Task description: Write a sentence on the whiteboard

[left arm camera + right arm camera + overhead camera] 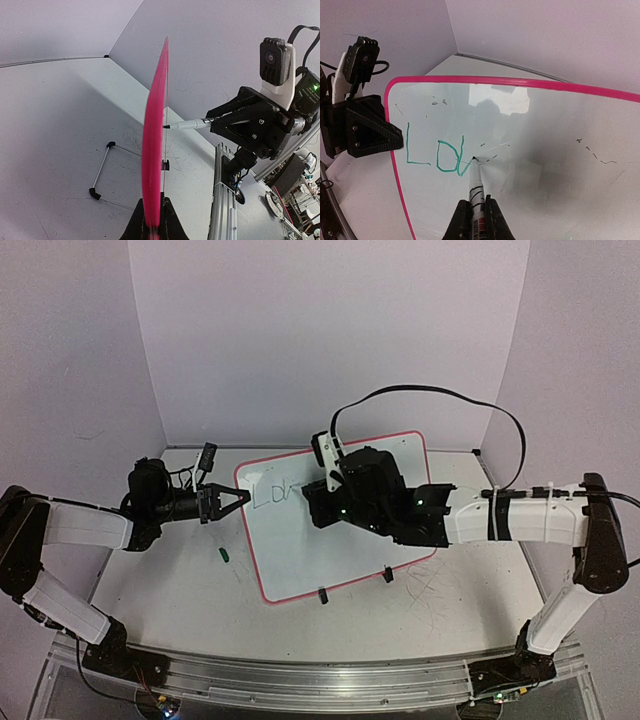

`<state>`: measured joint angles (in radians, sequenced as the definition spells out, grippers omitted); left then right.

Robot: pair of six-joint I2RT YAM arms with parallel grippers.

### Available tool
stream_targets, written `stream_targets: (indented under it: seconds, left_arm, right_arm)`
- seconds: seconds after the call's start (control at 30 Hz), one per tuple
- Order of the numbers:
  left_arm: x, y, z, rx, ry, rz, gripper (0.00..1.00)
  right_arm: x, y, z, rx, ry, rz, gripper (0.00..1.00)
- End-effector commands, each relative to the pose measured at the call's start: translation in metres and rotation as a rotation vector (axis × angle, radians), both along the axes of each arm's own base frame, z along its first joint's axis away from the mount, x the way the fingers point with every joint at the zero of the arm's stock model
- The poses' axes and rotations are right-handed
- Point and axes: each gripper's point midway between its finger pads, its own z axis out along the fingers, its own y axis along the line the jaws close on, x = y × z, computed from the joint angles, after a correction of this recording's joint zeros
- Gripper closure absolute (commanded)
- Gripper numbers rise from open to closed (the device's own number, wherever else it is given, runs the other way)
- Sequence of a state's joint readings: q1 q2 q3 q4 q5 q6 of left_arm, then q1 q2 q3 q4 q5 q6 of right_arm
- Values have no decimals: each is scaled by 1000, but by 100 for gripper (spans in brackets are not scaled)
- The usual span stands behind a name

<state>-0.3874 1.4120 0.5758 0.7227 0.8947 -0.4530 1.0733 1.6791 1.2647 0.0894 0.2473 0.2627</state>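
The whiteboard [300, 555] stands propped at a slant between the two arms. The left end effector [240, 498] pinches its left rim, jaws drawn narrow on that edge. The right end effector [475, 220] is closed on a marker [476, 187]. The marker's tip touches the board at the last stroke of the sentence [437, 152], which so far reads "Lov" in green.

The main risk is probably the board shifting. It is held at one edge only, so a sideways drag of the tip could pivot the glossy panel and bend the letters. Too much pressure could make the marker slide or tilt between the fingers, while too little would likely break the line. The bulky right wrist hangs over the board's middle and might smear fresh ink as it travels rightward. The letters are large, so the remaining words may crowd the far rim. A green cap [222, 554] lies apart, left of the board, and seems harmless.
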Motion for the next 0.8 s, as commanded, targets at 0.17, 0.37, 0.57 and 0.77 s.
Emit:
stream_targets:
  seconds: [0.17,0.37,0.57,0.77]
  left_arm:
    - [-4,-6,11,12,-87,-35,100]
    - [-3,-5,11,12,-88,-32,100]
    - [-5,-5,12,11,-85,-30,100]
    - [-4,-5,11,12,-83,-31,100]
  right_arm:
    - [19,-11,31,42,-63,-82,100]
    - [5,-9,45,85,-76,-9,100]
    - [-10,-26,41,134,-39,3,100]
    - [-7,-11,25,113,-7,33,100]
